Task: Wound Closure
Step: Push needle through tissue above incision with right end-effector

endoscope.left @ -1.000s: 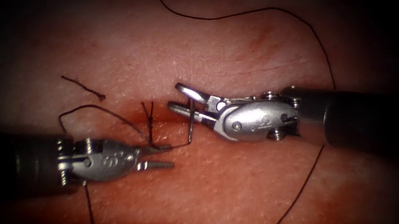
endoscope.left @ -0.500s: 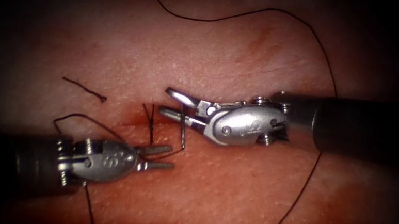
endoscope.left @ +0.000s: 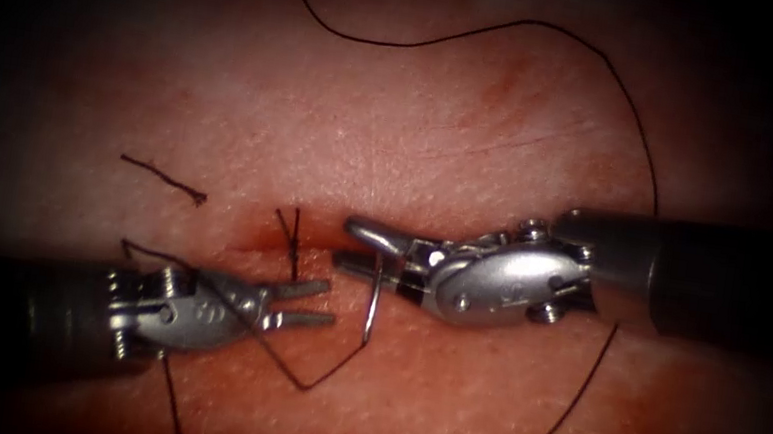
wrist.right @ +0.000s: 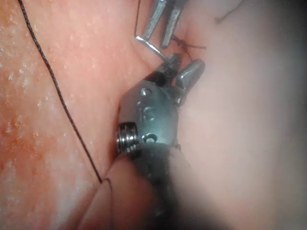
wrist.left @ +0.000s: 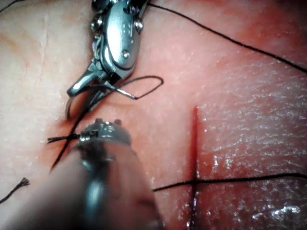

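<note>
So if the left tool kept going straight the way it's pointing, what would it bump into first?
Probably the needle hanging from the right tool, which grips it near one end. The left tool points toward it with open, empty jaws. Depth is unclear, so it might pass beside.

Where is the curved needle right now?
In the endoscope view the needle hangs from the right tool, out of the tissue, just right of the left tool.

You will find no readable text, label, brand, number or sign here. The left tool and the right tool each carry a faint engraved mark on the wrist housing, too blurred for you to make out.
</note>
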Tool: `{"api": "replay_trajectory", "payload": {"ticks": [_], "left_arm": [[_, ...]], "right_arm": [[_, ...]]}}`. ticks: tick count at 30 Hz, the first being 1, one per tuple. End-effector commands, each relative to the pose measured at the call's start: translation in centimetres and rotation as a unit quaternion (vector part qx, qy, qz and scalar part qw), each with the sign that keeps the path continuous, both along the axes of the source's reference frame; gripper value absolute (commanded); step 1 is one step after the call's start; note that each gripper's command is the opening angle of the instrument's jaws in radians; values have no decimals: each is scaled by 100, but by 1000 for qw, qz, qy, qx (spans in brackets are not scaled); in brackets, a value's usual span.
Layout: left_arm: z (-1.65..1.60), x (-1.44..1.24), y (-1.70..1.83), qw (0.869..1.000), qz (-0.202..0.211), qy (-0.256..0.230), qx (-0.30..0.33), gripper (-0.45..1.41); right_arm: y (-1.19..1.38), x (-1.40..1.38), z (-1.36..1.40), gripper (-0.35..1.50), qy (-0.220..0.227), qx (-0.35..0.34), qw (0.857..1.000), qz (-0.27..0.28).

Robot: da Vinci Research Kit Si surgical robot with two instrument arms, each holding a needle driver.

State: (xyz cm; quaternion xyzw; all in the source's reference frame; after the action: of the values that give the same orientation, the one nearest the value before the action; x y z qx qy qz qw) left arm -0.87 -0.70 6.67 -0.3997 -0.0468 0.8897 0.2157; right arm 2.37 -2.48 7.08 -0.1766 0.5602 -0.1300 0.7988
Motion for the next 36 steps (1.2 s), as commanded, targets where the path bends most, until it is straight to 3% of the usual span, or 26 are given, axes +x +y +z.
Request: {"api": "replay_trajectory", "payload": {"ticks": [1, 7, 17, 26, 36], "left_arm": [[5, -5, 1, 1000, 0, 0, -1, -10], [5, -5, 1, 1000, 0, 0, -1, -10], [4, -5, 1, 1000, 0, 0, 0, -10], [3, 0, 0, 1000, 0, 2, -1, -10], [1, -5, 1, 1000, -3, 4, -1, -10]], "right_arm": [[4, 5, 11, -35, 2, 0, 1000, 0], [19, 11, 22, -35, 3, 20, 1000, -7], [48, 36, 52, -35, -27, 131, 990, -40], [36, 6, 77, -35, -47, 168, 984, -18], [49, -9, 87, -35, -81, 198, 977, -5]]}}
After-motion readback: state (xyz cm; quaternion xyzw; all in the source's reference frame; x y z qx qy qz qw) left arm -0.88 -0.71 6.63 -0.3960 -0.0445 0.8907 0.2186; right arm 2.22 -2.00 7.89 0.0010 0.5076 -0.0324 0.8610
